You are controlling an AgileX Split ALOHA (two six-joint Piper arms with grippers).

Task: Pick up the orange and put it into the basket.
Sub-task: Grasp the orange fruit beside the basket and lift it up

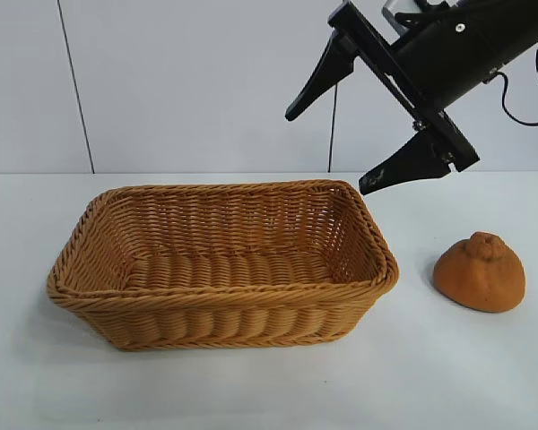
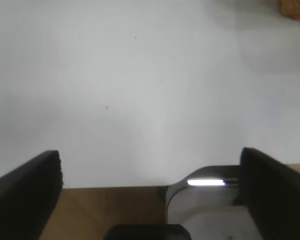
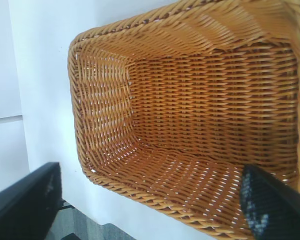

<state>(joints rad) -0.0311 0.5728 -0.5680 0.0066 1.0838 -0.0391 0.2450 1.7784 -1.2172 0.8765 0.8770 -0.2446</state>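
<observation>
The golden-tan woven wicker basket (image 1: 224, 269) lies open-topped, its inside bare, with the right end effector (image 1: 327, 152) hanging wide-jawed above its far right corner. Bare white surface (image 1: 466, 367) surrounds the dull orange-brown domed orange (image 1: 480, 271).

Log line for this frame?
orange: on table, right of basket | basket: empty | right gripper: open above basket | left gripper: open

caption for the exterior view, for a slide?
Open right gripper hangs above the empty basket; the orange sits on the table beside it.
</observation>
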